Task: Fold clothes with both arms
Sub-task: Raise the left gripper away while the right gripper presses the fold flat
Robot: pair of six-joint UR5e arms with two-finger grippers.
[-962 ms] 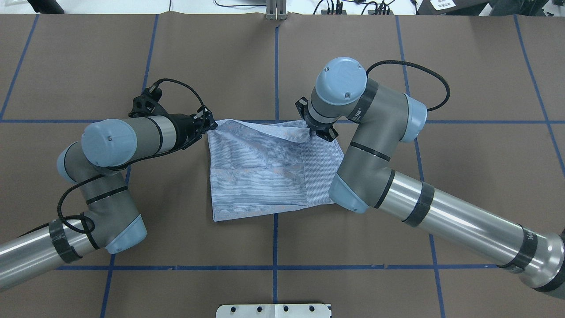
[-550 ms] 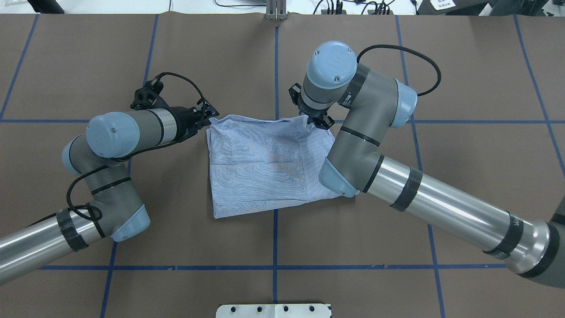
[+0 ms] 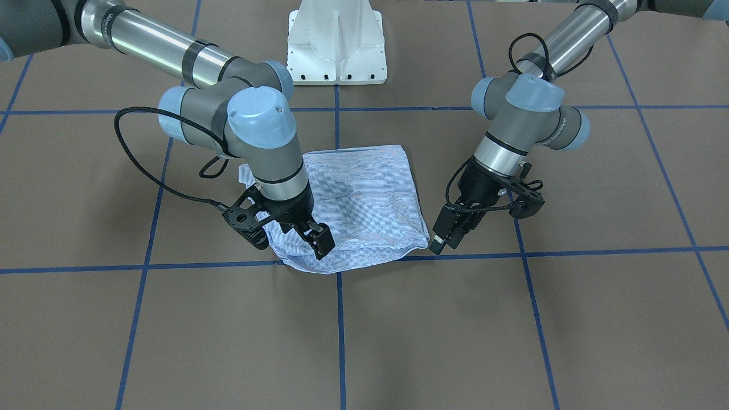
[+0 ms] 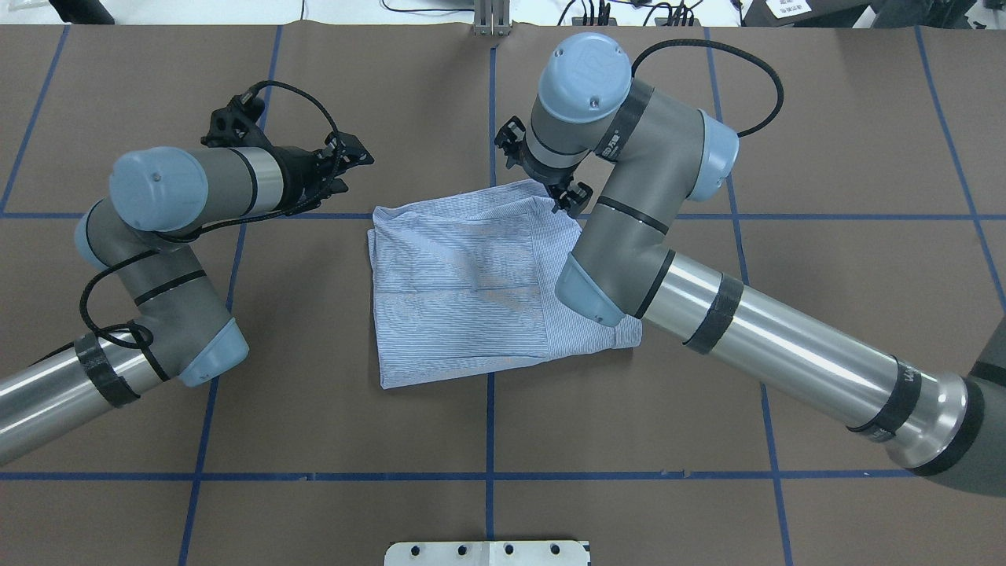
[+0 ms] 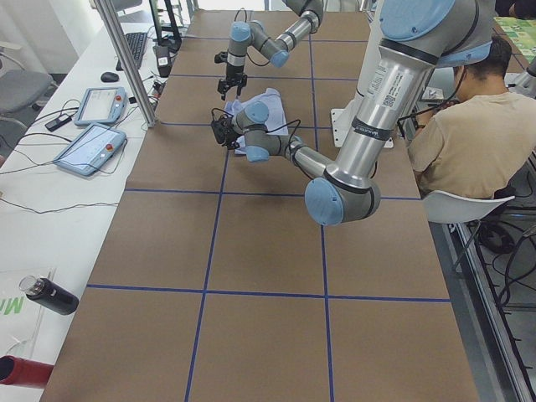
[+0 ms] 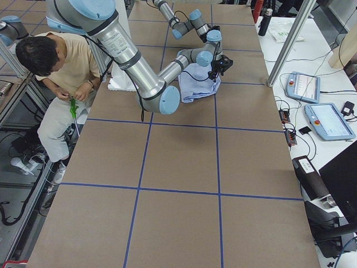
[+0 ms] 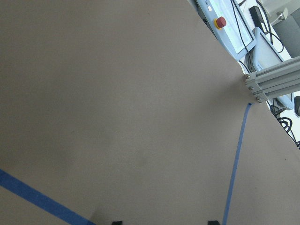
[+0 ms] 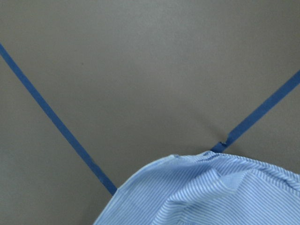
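The shirt, light blue-and-white striped, lies folded into a rough rectangle at the table's middle. My right gripper sits at the shirt's far right corner, open above the cloth. The right wrist view shows an edge of the shirt on the brown table. My left gripper is open and holds nothing. It hangs above bare table, left of the shirt's far left corner. In the left wrist view its fingertips stand apart over bare table.
Blue tape lines grid the brown table. The white pedestal base is on the robot's side. A metal post stands at the far edge. Teach pendants lie beyond that edge. A seated person is behind the robot.
My left gripper has let go of the shirt's far left corner and drawn away up and left. My right gripper has risen and moved farther away, having let go of its corner.
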